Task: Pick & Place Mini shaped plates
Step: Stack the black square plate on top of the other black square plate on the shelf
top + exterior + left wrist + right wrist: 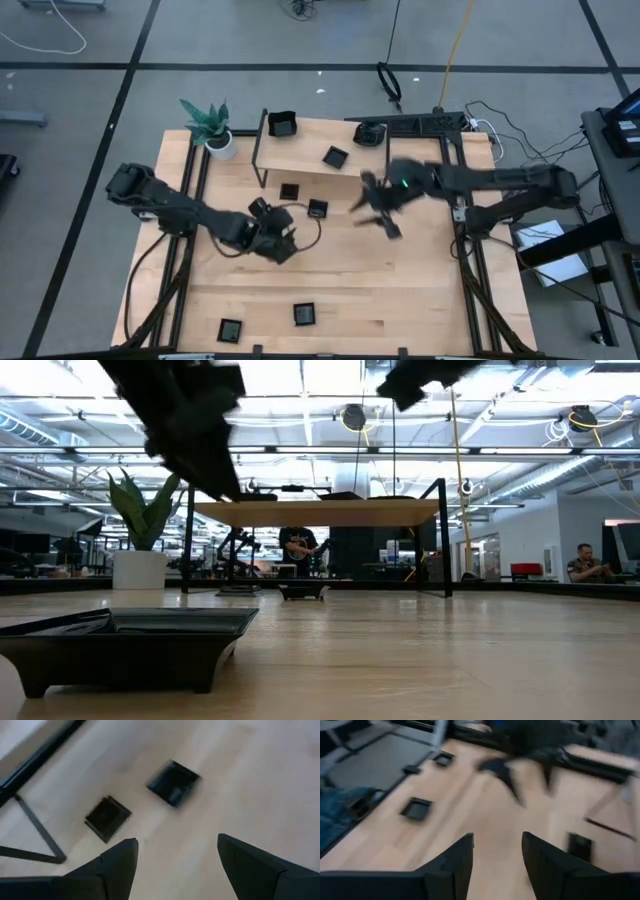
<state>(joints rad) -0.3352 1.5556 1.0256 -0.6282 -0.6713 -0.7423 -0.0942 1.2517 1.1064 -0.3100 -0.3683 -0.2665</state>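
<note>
Small glossy black square plates (318, 209) lie flat on the light wooden surface (420, 280), no long axis. Two at centre, two near the 6 o'clock edge (304, 314). Left gripper (175, 860) hovers, jaws wide, empty. Right gripper (497, 855) just right of centre, jaws parted, empty. Open room at 4 o'clock.

Small black plates (317, 209) lie scattered across the table.

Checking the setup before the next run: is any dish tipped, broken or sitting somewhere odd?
Nothing stands out. The small black plates lie flat and apart on the table, with one more on the raised shelf. The potted plant stands upright at the corner. Both pincers hang empty above the wood.
</note>
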